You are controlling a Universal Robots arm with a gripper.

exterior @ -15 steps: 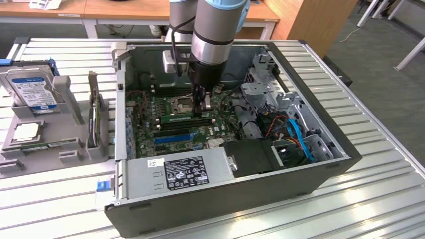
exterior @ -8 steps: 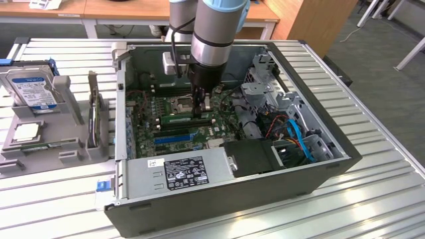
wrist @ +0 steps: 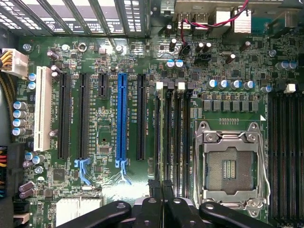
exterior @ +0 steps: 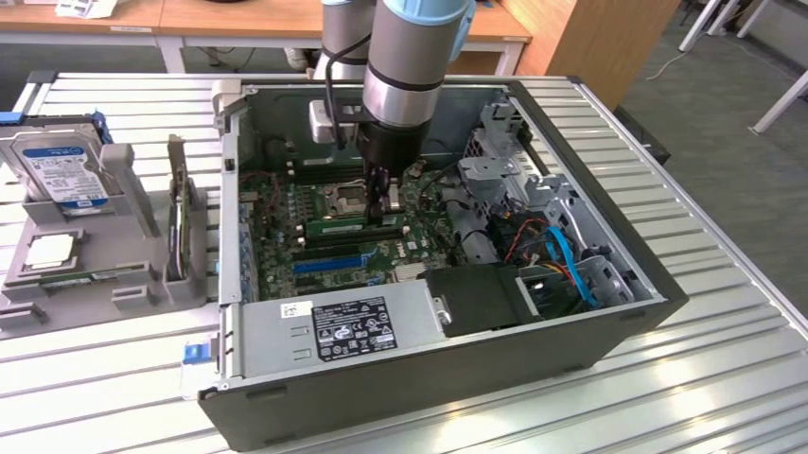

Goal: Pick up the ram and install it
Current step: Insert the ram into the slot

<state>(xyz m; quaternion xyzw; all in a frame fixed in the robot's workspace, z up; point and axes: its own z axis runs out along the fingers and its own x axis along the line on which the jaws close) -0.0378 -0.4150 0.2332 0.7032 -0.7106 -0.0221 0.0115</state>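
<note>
Directly above motherboard memory slots (wrist: 173,133): gripper (exterior: 382,203), fingers nearly closed; green ram (exterior: 343,226) just beneath, grasp unclear.

surface: slatted metal table (exterior: 707,378) | behind: light wooden desks (exterior: 227,17), wooden panel (exterior: 593,38) | floor (exterior: 726,113): grey

My arm (exterior: 407,38) points straight down, and its jaws are pressed together.
I see the grey wrist (exterior: 401,99) standing upright, with the black jaws hanging right under it, low down. In the wrist view the two tips sit side by side, touching each other, with dark links spreading out behind them.
</note>
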